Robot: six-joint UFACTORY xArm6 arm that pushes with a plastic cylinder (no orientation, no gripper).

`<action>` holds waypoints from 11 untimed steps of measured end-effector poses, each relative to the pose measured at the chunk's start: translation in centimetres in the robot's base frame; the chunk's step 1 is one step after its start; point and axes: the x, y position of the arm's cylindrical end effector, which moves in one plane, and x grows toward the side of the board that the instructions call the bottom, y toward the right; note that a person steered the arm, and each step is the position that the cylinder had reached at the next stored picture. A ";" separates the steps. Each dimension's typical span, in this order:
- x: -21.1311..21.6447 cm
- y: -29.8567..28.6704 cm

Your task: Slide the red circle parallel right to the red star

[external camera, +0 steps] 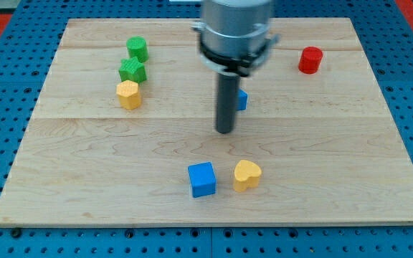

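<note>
The red circle (310,60) stands near the board's upper right, free of the rod. The red star is hidden behind the arm's body. My tip (224,130) rests on the board's middle, far to the left of and below the red circle. It sits just below the blue triangle (242,99), which the rod mostly covers, and above the blue cube (201,179) and the yellow heart (247,175).
A green cylinder (138,49), a green star-like block (132,70) and a yellow hexagon (127,94) stand in a column at the upper left. The wooden board (84,158) lies on a blue pegboard.
</note>
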 end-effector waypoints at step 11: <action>-13.2 22.6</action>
